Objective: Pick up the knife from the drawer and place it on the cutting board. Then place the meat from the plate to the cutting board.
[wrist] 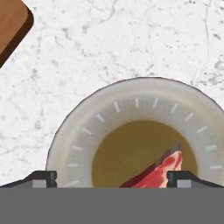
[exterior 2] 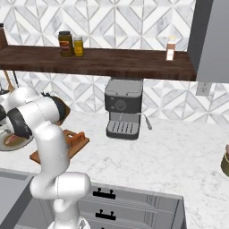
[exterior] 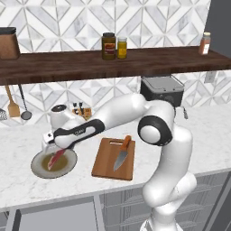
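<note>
Gripper point(wrist: 112, 178) hung wide open right over the round glazed plate point(wrist: 78, 135), the thin red meat point(wrist: 159, 173) strip by one fingertip.

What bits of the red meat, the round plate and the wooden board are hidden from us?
- Red-pink meat strip: hand view, lower end hidden behind the grey gripper body.
- Round grey-olive plate: right base view, partly behind the white arm.
- Brown wooden cutting board: hand view, corner only; the picture's edge cuts it.
</note>
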